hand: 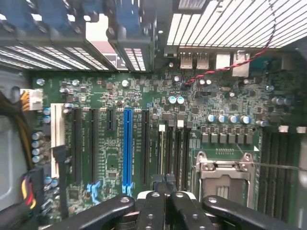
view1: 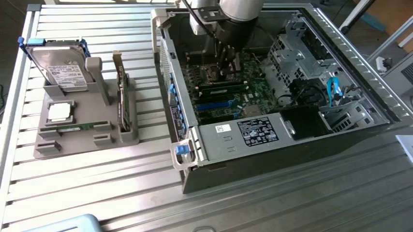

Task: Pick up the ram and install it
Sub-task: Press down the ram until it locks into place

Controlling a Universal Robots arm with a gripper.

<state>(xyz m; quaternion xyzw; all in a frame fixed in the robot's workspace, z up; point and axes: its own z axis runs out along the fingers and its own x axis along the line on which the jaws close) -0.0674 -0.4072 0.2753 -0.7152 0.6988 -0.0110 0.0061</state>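
The arm reaches down into the open computer case (view1: 284, 96), which lies on its side on the slatted metal table (view1: 77, 183). Its gripper (view1: 227, 67) hangs just above the motherboard (view1: 219, 96), near the case's far wall. In the wrist view the fingers (hand: 156, 201) are pressed together over the row of memory slots (hand: 175, 148) beside the silver CPU socket (hand: 225, 172); nothing sits between them. One ram (view1: 223, 88) lies seated in the board just below the gripper. The other ram (view1: 81, 126) stands on its long edge in the grey holder (view1: 84, 133) towards the table's left edge in the exterior view, with the hard drive (view1: 59, 70) and a card (view1: 120, 92) standing in the same holder.
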